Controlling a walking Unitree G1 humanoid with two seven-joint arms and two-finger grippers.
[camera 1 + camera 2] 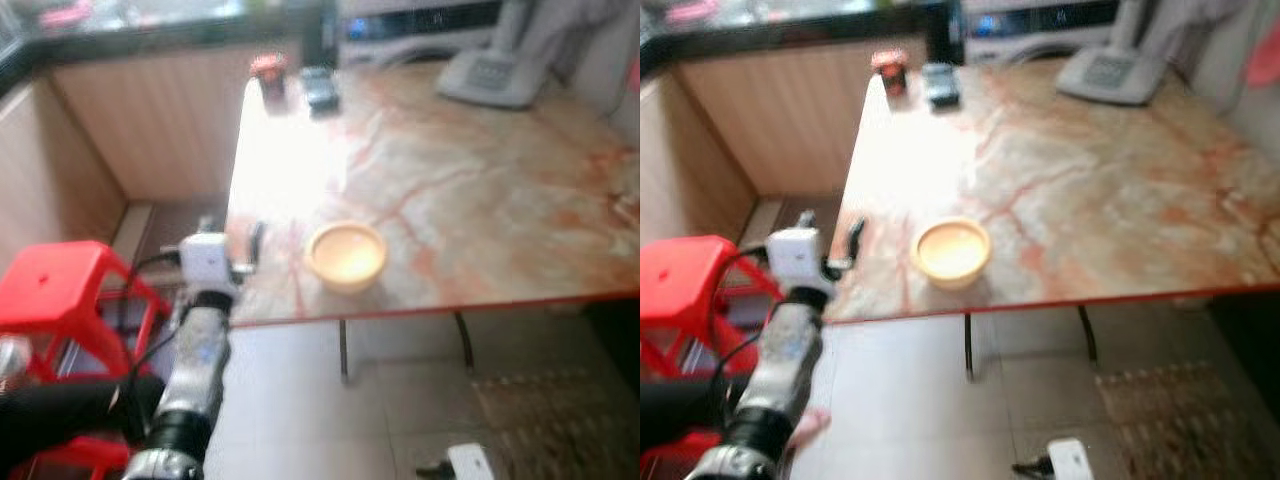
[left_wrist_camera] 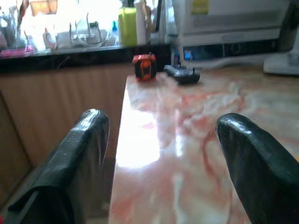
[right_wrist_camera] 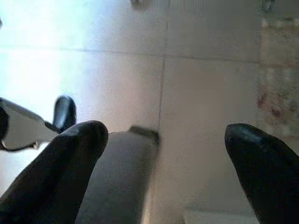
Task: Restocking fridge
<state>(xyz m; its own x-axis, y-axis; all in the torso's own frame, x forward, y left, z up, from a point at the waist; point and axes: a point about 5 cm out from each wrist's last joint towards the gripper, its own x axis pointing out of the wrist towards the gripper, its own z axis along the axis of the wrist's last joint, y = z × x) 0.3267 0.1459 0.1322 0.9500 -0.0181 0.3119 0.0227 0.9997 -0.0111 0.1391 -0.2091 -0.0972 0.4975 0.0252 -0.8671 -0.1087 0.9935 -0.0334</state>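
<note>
My left pincer point(image 2: 159, 154), spread wide and empty, is raised at the near-left edge of the marble table point(image 1: 480, 180), just left of the yellow bowl point(image 1: 346, 254), while my right pincer point(image 3: 173, 158), also spread and empty, points at the floor point(image 3: 196, 93).

We look down along the right gripper point(image 3: 166, 168), its 2 black fingers point(image 3: 56, 172) spread wide apart with nothing between them. Below lies a pale tiled floor point(image 3: 205, 102), brightly lit on one side. A patterned mat point(image 3: 279, 88) covers the floor at one edge. A grey, blurred robot part point(image 3: 117, 172) sits between the fingers, and a white-and-black piece point(image 3: 32, 126) shows beside it.
</note>
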